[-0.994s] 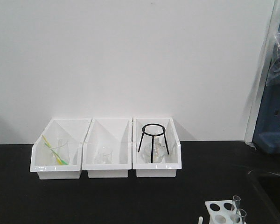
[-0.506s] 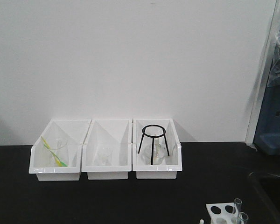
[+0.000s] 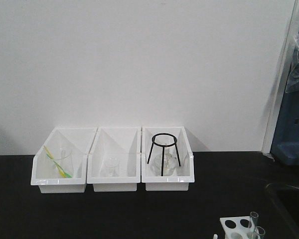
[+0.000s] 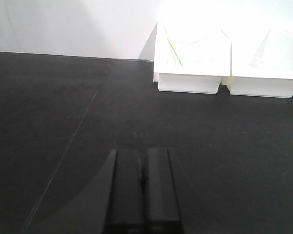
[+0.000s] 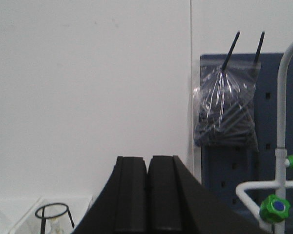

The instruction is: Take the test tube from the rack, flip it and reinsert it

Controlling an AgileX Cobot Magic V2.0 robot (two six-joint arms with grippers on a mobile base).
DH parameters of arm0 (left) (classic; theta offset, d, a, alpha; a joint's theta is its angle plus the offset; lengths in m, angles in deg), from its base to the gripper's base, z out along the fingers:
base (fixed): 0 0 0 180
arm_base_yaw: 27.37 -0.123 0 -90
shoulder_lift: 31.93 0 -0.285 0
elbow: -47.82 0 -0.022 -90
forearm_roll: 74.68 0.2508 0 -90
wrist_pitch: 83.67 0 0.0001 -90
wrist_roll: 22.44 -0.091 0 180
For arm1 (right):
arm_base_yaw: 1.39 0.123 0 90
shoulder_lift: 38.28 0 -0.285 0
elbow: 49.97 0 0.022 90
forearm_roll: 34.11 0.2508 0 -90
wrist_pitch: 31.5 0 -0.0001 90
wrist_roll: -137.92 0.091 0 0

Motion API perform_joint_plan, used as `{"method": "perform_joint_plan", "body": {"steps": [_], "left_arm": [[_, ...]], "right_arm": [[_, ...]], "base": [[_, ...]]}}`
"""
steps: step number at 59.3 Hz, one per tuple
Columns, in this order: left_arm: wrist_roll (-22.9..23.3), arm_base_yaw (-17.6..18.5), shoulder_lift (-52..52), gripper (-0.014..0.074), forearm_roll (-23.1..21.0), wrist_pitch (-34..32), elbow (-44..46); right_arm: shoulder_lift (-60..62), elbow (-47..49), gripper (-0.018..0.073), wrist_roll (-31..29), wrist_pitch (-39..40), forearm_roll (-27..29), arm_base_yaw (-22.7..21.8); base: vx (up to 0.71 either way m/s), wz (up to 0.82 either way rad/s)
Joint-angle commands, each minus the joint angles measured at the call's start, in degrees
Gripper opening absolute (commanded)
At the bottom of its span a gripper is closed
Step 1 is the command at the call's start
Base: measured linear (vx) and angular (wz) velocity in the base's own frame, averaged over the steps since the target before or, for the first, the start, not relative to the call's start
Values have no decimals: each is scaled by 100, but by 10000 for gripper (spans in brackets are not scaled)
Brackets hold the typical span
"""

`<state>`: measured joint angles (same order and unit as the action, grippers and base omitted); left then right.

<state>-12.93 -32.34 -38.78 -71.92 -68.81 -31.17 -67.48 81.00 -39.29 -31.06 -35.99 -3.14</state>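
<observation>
Test tube [image 3: 252, 219] upright in rack [image 3: 233, 225], btm-right edge of front view, w/ 2nd tube [image 3: 259, 232] just beside it. L gripper [image 4: 143, 181] pads pressed together over black bench [image 4: 49, 122], facing white bins [image 4: 193, 82]. R gripper [image 5: 147, 195] likewise pressed tight, aimed at wall [image 5: 88, 73]. Tube held by neither, well apart from both

White bins [image 4: 188, 83] sit ahead-right of the left fingers [image 4: 128, 190] on the black desk [image 4: 63, 122]; one holds a black tripod [image 3: 162, 162].
</observation>
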Motion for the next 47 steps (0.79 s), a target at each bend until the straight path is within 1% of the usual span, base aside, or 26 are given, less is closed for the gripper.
{"method": "perform_joint_plan", "body": {"steps": [1,8,17,22,26,31,37,43,47], "left_arm": [[3,39,65,-6,-26,-454,-12],[3,39,65,-6,-26,-454,-12],[3,39,65,-6,-26,-454,-12],[3,39,65,-6,-26,-454,-12],[3,39,65,-6,-26,-454,-12],[3,39,65,-6,-26,-454,-12],[3,39,65,-6,-26,-454,-12],[3,39,65,-6,-26,-454,-12],[3,39,65,-6,-26,-454,-12]], "right_arm": [[-440,202,-6,2,384,-29,-37],[-683,202,22,2,391,-29,-37],[-739,202,124,2,361,-29,-37],[-739,202,203,-25,361,-83,-37],[-739,202,296,-25,361,-138,-37],[-739,202,435,-25,361,-208,-37],[-739,202,559,-18,417,-201,-37],[-739,202,623,36,448,-121,-37],[-740,202,627,163,511,75,-37]], "base": [[0,0],[0,0],[0,0],[0,0],[0,0],[0,0],[0,0],[0,0],[0,0]]}}
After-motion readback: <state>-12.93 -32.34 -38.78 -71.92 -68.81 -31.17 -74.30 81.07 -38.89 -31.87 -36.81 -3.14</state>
